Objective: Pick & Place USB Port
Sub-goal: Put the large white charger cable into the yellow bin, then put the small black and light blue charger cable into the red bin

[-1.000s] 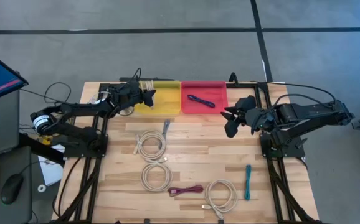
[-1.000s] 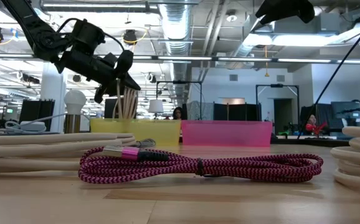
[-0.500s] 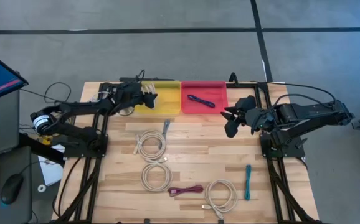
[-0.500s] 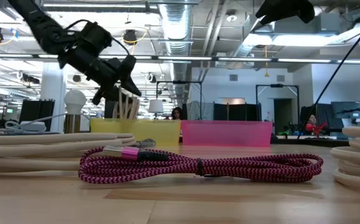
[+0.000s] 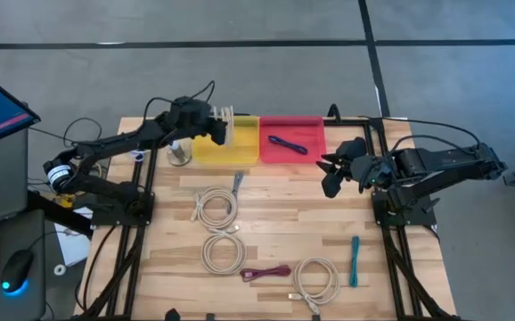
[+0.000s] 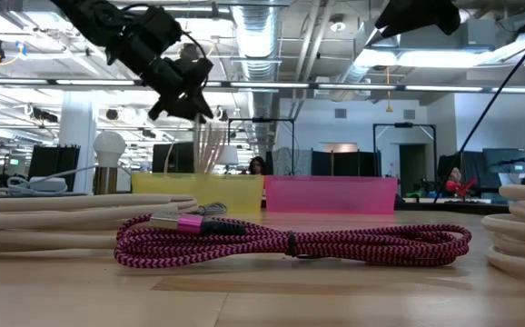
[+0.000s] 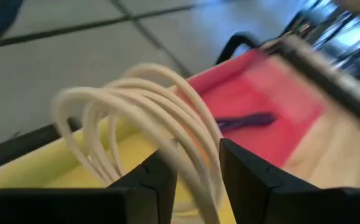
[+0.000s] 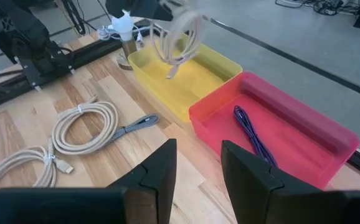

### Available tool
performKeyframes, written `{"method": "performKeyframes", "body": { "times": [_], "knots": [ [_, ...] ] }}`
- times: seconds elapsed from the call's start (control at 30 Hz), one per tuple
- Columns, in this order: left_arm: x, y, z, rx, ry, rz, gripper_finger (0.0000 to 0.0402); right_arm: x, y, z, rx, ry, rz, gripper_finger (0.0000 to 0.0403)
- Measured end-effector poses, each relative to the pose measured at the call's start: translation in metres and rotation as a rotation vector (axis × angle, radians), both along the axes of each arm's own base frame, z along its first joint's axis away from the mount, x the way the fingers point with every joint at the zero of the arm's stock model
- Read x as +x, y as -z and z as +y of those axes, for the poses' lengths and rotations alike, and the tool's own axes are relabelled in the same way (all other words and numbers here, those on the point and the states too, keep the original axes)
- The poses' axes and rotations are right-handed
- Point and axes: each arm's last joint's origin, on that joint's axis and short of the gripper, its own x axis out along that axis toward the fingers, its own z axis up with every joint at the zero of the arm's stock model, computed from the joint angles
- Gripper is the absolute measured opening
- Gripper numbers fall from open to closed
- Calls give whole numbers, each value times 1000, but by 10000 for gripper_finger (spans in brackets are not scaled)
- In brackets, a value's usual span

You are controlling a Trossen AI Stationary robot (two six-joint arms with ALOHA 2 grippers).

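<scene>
**White cable coil held over the yellow bin**

In the upper left of the high view, the left gripper (image 5: 211, 125) is clamped on a coiled white USB cable (image 5: 223, 126), holding it in the air above the rectangular yellow plastic bin (image 5: 231, 152) at the table's far edge. The low view shows the coil (image 6: 206, 145) hanging from the gripper, its loops dangling down towards the bin's rim (image 6: 199, 191).

Just to the right, touching the yellow bin, sits a rectangular red plastic bin (image 5: 306, 125) with a purple cable (image 5: 287, 143) lying inside.

The right gripper (image 5: 331, 173) hovers at centre right over the wooden table (image 5: 275, 214), its fingers parted and holding nothing.

Across the lower middle of the table lie other coiled white cables (image 5: 215, 208), a magenta braided cable (image 5: 265, 273) and a teal cable (image 5: 355, 260).
</scene>
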Motion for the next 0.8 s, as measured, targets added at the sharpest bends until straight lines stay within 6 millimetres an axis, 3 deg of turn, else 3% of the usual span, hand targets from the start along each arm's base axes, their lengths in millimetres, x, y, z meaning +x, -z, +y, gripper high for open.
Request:
{"method": "performKeyframes", "body": {
  "times": [0.33, 0.6, 0.8],
  "knots": [
    [-4, 6, -2, -37, -18, 74, 117, -1, 1, 0, -4, 0, 18, 118],
    [10, -6, -11, -69, 247, -124, 117, -1, 1, 0, -10, -8, 28, 118],
    [22, -20, -21, 3, 387, -257, 117, -1, 1, 0, -10, -9, 28, 118]
  ]
}}
